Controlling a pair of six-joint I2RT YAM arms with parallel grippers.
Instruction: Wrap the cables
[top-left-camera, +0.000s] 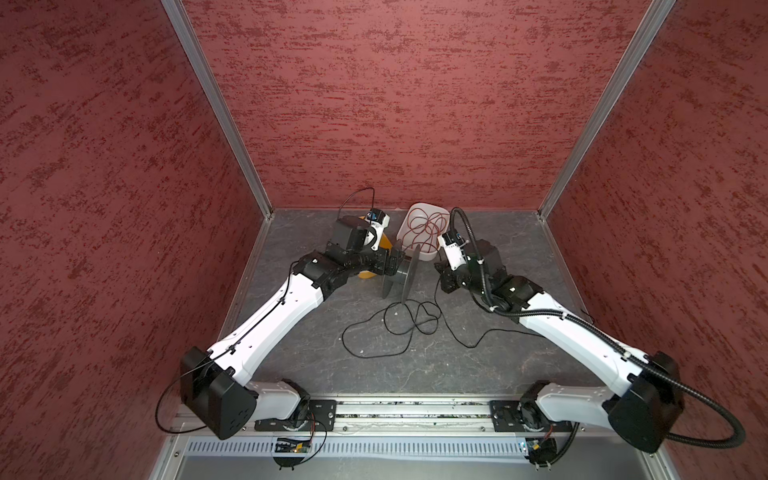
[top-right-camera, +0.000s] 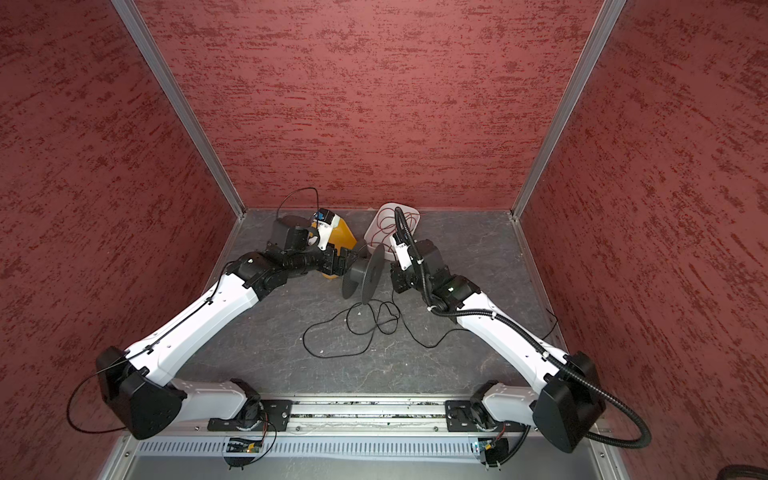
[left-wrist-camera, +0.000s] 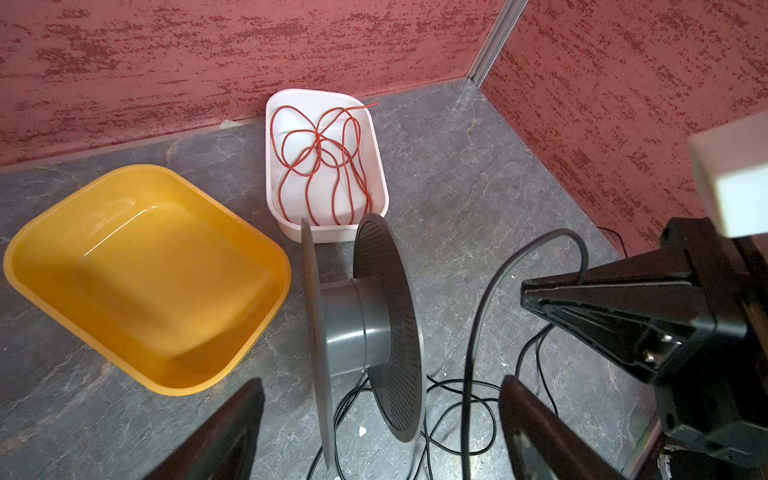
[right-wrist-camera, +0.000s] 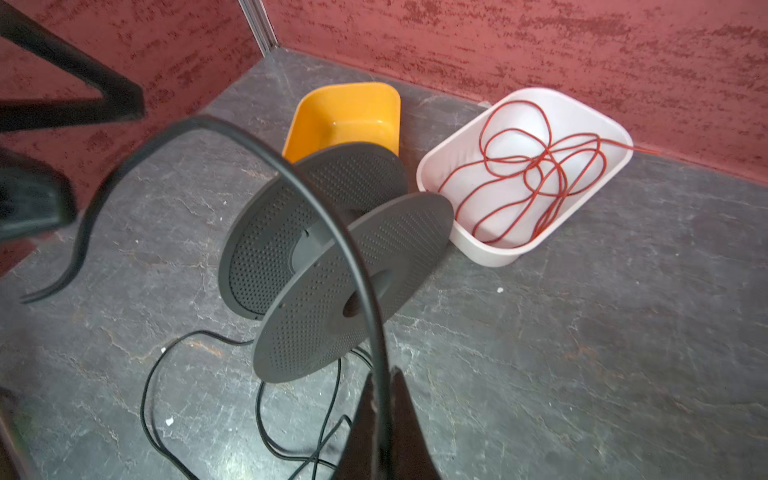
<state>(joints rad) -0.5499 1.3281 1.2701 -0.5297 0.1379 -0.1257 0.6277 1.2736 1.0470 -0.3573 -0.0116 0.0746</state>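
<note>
Bare floor (top-left-camera: 415, 374) at the near edge; spool (top-right-camera: 365, 274), yellow tray (top-right-camera: 343, 235), white tray (top-left-camera: 426, 254) and black cable loops (left-wrist-camera: 468, 374) farther back.

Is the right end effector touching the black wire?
Touching. The right wrist view shows the right end effector shut on the black wire, which runs straight down in between its closed fingertips.

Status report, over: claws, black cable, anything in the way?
Left claw open by spool. Right claw shut on black cable. Spool bare, rest of cable loose on table. Yellow tray, white tray behind spool.
</note>
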